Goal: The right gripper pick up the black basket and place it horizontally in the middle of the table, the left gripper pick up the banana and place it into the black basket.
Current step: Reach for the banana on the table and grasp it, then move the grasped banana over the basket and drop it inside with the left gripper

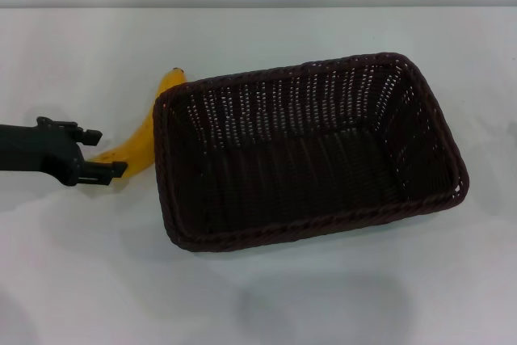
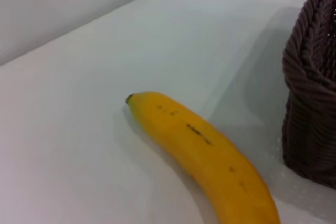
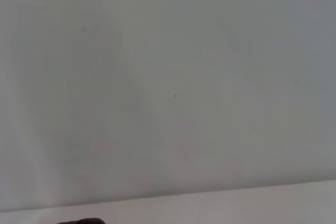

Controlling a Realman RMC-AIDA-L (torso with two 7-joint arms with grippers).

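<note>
Basket (image 1: 307, 151) flat mid-table (image 1: 258, 296), long side across. Banana (image 1: 145, 136) lying against basket's left end, toward table's left edge. Left gripper (image 1: 101, 153) jaws parted around banana's near end, not clamped. Right gripper out of sight

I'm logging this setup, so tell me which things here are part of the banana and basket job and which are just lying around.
Part of the job:
- banana, on the table beside the basket's left end
- basket, empty, near the middle of the table
- left gripper, open at the banana's near end

Just lying around:
- nothing else shows; the right gripper is out of view
</note>
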